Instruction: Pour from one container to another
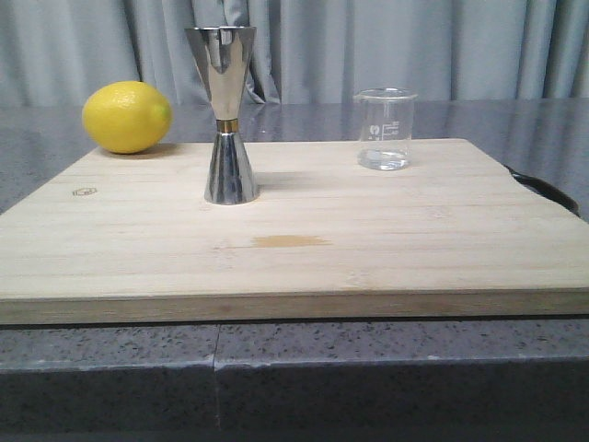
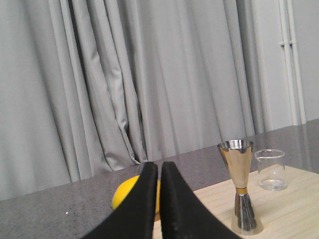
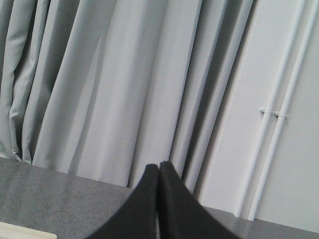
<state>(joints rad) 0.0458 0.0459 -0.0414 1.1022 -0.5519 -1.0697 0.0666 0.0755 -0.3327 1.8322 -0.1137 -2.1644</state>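
The small clear glass beaker (image 1: 384, 128) stands upright at the back right of the wooden board (image 1: 294, 239), and looks empty. The tall steel jigger (image 1: 226, 114) with a gold band at its waist stands left of the board's middle. Neither gripper shows in the front view. In the left wrist view my left gripper (image 2: 159, 167) is shut and empty, well short of the jigger (image 2: 241, 185) and beaker (image 2: 271, 170). My right gripper (image 3: 158, 167) is shut on nothing, facing the curtain; neither container appears in its view.
A yellow lemon (image 1: 126, 116) lies on the board's back left corner and shows as the lemon (image 2: 124, 194) behind the left fingers. A dark handle (image 1: 543, 190) sticks out at the board's right side. Grey counter (image 1: 294, 359) surrounds the board; curtains hang behind.
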